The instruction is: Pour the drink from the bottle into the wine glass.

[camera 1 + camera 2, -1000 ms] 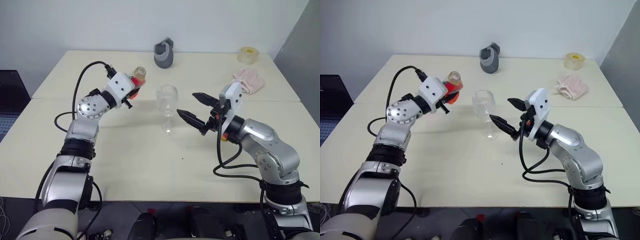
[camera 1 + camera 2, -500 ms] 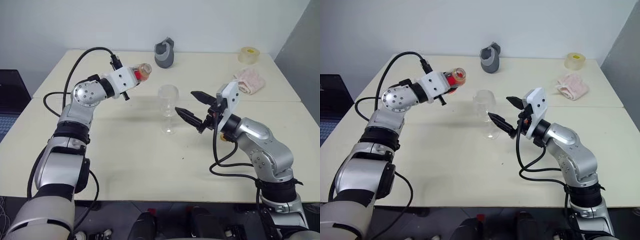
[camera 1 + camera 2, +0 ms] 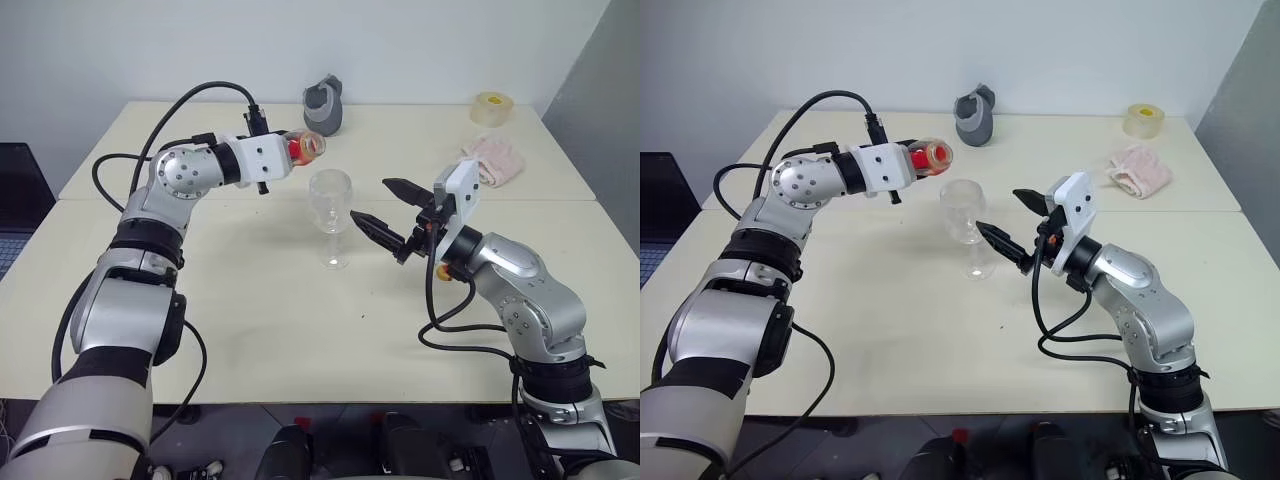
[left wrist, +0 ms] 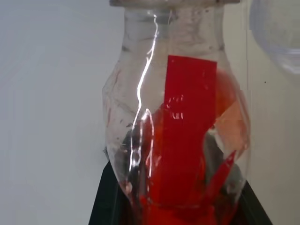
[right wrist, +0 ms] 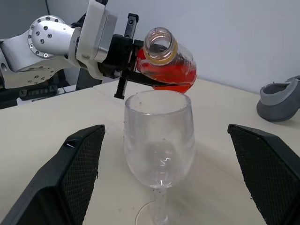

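Bottle lies almost level in the left gripper, jaws clamped on its body, open mouth at ten o'clock above the wine glass rim. The drink (bright red) pools along its lower side. The glass stands upright on the table. At three o'clock from it, the right gripper hovers, jaws spread wide and empty.

The cream table bears the wine glass, grey shoe, tape roll and pink cloth.
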Robot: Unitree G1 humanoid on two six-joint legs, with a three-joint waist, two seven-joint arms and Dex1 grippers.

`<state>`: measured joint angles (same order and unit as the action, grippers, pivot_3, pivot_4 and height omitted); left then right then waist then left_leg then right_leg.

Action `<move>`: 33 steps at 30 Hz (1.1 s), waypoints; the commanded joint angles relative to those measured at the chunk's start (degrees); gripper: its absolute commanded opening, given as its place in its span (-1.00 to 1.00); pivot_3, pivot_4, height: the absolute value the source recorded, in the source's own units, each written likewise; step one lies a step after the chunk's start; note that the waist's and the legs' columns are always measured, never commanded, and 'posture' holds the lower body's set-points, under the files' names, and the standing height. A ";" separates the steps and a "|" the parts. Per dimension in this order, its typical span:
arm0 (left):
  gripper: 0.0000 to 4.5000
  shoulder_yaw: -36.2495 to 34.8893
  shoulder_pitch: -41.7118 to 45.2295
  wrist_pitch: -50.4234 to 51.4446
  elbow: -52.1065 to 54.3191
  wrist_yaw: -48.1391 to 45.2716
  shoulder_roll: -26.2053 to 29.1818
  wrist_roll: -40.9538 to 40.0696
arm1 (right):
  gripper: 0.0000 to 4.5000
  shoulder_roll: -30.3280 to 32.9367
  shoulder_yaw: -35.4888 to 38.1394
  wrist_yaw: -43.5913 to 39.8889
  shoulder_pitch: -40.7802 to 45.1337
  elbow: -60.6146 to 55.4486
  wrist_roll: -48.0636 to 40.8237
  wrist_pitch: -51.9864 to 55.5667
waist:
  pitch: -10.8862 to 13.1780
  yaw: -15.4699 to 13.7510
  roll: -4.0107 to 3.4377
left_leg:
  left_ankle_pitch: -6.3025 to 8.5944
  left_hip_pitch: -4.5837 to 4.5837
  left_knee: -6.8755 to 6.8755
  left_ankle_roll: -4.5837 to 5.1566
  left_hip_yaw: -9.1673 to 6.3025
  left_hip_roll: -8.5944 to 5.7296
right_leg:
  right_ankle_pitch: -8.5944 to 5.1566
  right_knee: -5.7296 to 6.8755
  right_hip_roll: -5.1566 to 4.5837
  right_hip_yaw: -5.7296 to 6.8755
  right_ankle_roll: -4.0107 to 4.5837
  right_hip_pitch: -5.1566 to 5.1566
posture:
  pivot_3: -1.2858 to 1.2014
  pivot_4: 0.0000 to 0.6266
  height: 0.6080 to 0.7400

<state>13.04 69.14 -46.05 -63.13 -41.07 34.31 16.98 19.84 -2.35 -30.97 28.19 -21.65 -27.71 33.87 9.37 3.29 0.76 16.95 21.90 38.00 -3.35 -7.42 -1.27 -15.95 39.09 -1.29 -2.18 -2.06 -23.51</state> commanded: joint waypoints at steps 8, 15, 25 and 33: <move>-0.60 2.58 6.97 -6.54 -3.22 5.47 3.58 6.55 | 1.00 -0.73 0.23 0.45 0.55 -0.58 0.59 -2.53 | 0.00 0.01 0.00 | 0.00 0.01 0.00 0.00 0.00 -0.01 | 0.00 0.00 0.00 0.00 -0.01 0.00 | 0.03 -0.52 1.00; -0.60 5.62 9.94 -8.91 -5.55 11.89 5.09 12.56 | 1.00 -1.32 -0.15 0.54 -0.34 -1.45 0.81 -2.32 | 0.00 0.03 0.00 | 0.00 0.01 0.00 0.01 0.01 -0.01 | -0.01 0.01 0.00 0.00 -0.01 -0.01 | 0.03 -0.52 1.00; -0.60 8.40 12.05 -11.97 -7.12 16.58 5.88 16.80 | 1.00 -1.27 0.01 0.37 -0.26 -1.33 1.07 -2.61 | 0.00 0.04 0.00 | 0.00 0.01 0.01 0.00 0.01 -0.02 | -0.01 0.03 -0.01 0.00 -0.01 -0.02 | 0.03 -0.52 1.00; -0.60 10.24 14.04 -12.95 -7.80 19.71 6.84 19.95 | 1.00 -1.50 -0.23 0.30 -0.40 -1.32 1.37 -3.20 | 0.00 0.05 0.00 | 0.00 0.01 0.01 0.01 0.02 -0.02 | -0.01 0.03 -0.01 -0.01 -0.01 -0.02 | 0.03 -0.52 1.00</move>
<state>23.36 80.20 -58.13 -71.59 -23.39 39.97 36.66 18.74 -2.84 -30.43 27.58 -21.38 -26.03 32.12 9.38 3.34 0.76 16.95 21.92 38.01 -3.34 -7.40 -1.29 -15.96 39.12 -1.30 -2.19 -2.07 -23.53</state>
